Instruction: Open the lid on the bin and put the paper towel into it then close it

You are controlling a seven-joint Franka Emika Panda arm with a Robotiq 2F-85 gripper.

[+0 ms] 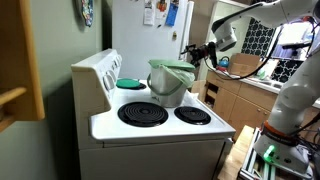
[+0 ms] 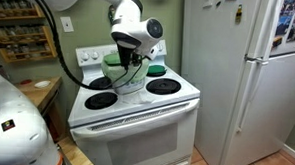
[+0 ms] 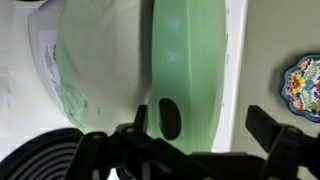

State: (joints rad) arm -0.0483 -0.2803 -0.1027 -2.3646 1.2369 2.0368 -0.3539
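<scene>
The grey-white bin [image 1: 166, 90] stands on the white stove [image 1: 150, 128] at a back burner. Its pale green lid [image 1: 172, 68] lies on top and looks shut. In the wrist view the bin's wall [image 3: 95, 65] fills the left and the lid [image 3: 190, 55] the middle, with a dark oval recess in it. My gripper [image 3: 200, 125] is open, its fingers apart beside the lid's edge, with nothing between them. It also shows in both exterior views [image 1: 193, 52] [image 2: 129, 66], close to the bin's top [image 2: 130, 82]. No paper towel is in view.
A flat teal dish [image 1: 130, 83] lies at the stove's back. Black coil burners [image 1: 143, 114] [image 1: 192, 116] are in front of the bin. A white fridge [image 2: 248, 77] stands beside the stove. A patterned plate [image 3: 303, 85] hangs on the wall.
</scene>
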